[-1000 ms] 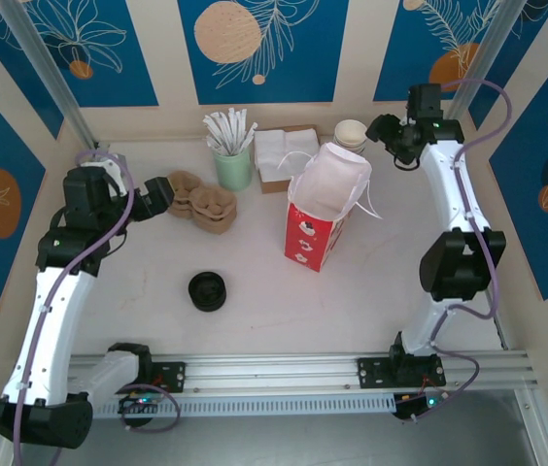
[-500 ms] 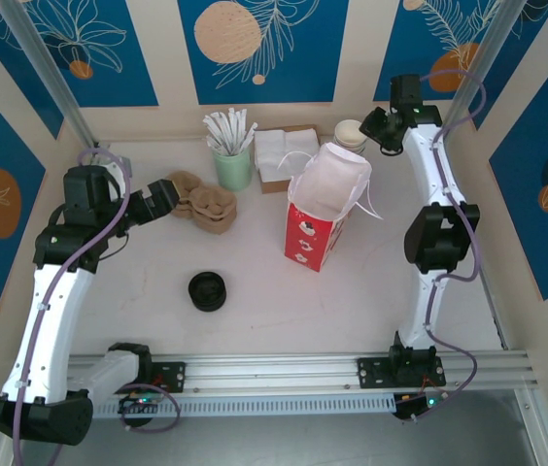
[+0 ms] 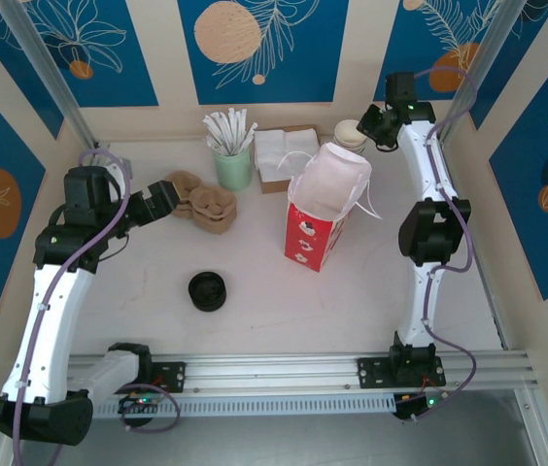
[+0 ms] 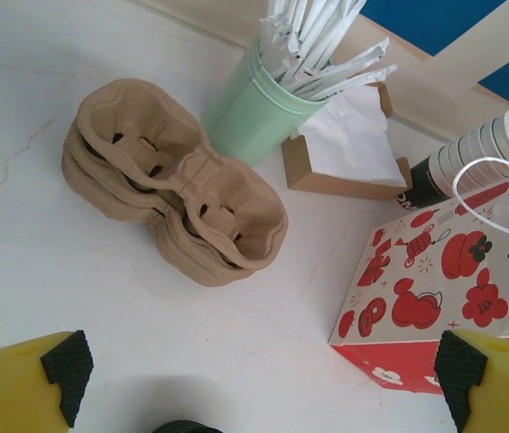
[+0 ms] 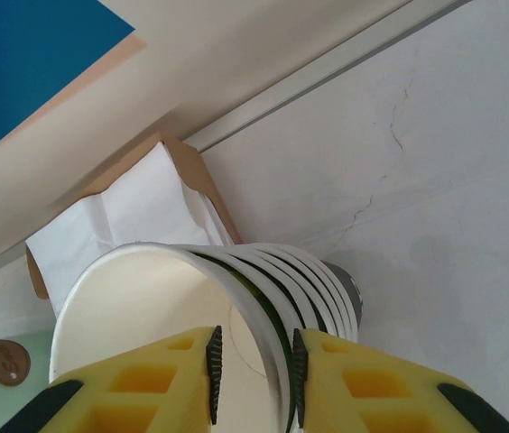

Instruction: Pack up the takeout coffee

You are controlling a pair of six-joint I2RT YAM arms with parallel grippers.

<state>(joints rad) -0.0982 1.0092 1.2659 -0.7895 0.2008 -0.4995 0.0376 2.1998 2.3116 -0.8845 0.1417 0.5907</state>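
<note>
The takeout coffee is out of view. A stack of lidless white cups [image 3: 351, 134] stands at the back right, beside the napkin box. My right gripper [image 3: 366, 124] is over it. In the right wrist view one finger is inside the top cup [image 5: 146, 307] and the other outside its rim. The right gripper [image 5: 253, 361] is narrowed around the cup wall, and a small gap still shows at the inner pad. A low stack of black lids [image 3: 207, 290] lies front centre. My left gripper [image 3: 162, 197] hovers wide open and holds nothing, just left of the cardboard cup carriers [image 3: 204, 202].
A red and white paper bag [image 3: 323, 209] stands open in the middle. Behind it are a napkin box [image 3: 279, 155] and a mint holder of wrapped sticks [image 3: 233, 165]. In the left wrist view the carriers [image 4: 173, 180] and bag [image 4: 453, 298] lie ahead. Walls close in at back and sides.
My right gripper moved left and back onto the cup stack, and its jaws narrowed around the top cup's rim. The left arm shifted only slightly.
</note>
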